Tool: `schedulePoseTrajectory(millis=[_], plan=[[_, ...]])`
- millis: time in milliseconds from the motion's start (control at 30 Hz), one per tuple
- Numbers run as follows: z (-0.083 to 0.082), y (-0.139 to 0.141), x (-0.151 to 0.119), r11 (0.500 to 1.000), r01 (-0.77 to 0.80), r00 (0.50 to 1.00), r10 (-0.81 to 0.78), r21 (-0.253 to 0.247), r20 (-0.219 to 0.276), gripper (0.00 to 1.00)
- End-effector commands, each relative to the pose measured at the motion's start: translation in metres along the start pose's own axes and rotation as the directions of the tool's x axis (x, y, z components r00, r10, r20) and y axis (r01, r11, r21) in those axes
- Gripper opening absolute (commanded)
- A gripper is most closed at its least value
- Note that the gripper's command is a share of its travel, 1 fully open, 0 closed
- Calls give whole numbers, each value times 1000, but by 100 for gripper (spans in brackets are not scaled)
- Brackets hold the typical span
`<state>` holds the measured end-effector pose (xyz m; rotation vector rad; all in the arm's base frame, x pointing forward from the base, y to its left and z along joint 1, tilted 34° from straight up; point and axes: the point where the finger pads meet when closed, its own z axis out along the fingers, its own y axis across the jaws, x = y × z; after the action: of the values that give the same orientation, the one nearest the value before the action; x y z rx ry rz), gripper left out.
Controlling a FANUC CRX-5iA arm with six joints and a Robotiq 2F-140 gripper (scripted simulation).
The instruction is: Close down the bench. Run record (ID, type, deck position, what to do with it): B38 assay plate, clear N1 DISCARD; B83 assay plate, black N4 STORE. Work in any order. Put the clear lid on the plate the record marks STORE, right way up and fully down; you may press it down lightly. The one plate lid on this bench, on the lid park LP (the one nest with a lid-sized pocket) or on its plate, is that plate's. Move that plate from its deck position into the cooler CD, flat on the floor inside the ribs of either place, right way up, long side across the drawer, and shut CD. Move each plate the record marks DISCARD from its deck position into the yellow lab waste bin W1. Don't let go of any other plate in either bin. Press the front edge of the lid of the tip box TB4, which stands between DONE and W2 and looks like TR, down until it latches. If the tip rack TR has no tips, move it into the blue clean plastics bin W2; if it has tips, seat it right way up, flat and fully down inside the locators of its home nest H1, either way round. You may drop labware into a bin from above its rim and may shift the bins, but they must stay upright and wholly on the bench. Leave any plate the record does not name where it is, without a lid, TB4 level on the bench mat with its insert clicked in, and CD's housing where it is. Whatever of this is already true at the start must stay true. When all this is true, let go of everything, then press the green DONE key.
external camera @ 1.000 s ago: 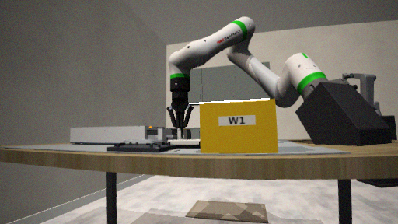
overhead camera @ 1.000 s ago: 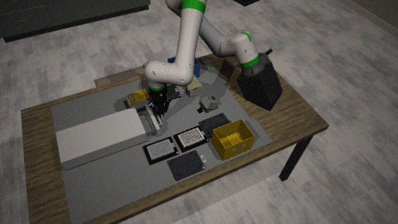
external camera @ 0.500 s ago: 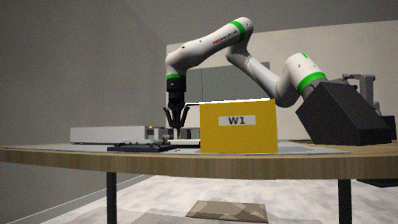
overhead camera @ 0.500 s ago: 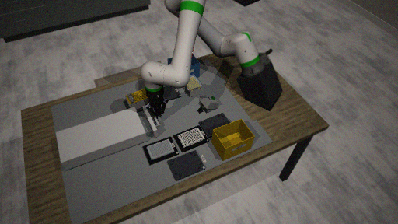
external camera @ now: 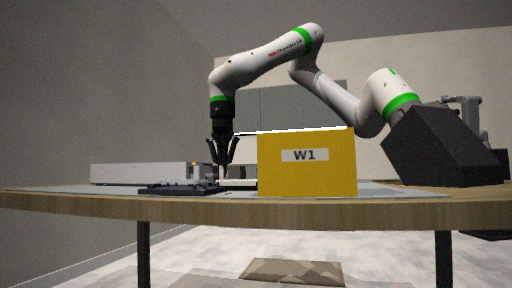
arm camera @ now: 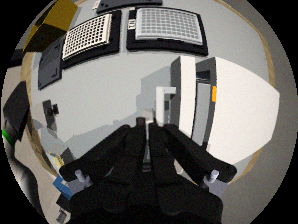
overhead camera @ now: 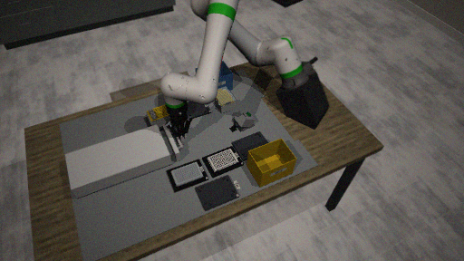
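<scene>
My gripper [overhead camera: 182,136] [external camera: 223,167] [arm camera: 147,115] is shut and empty, its tips down beside the pale handle [arm camera: 160,105] on the front of the cooler drawer [arm camera: 187,95]. The drawer stands a little out of the cooler housing [overhead camera: 115,151] [external camera: 140,173] [arm camera: 245,107]; a grey surface shows in the gap, its nature unclear. A clear-grey plate [overhead camera: 187,173] [arm camera: 167,25] and a whitish plate [overhead camera: 222,159] [arm camera: 87,37] sit on neighbouring dark nests, their IDs unreadable. The yellow bin W1 [overhead camera: 272,163] [external camera: 306,172] [arm camera: 52,22] stands upright. I cannot make out the black plate or the lid.
Two dark nests [overhead camera: 218,192] [overhead camera: 250,144] flank the plates. A yellow rack [overhead camera: 158,114] stands behind the cooler. A cream-topped box [overhead camera: 225,97] stands before the blue bin [overhead camera: 225,82]. The small grey key box [overhead camera: 245,120] has a green key. The arm partly hides the back.
</scene>
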<state>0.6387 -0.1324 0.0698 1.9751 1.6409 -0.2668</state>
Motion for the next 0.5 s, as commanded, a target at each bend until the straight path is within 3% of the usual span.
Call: schedulePoseTrajectory(millis=[0, 467], plan=[[0, 4, 0, 1000, 0, 1000, 0, -1, 0, 0], [0, 20, 0, 1000, 0, 1000, 0, -1, 0, 0]])
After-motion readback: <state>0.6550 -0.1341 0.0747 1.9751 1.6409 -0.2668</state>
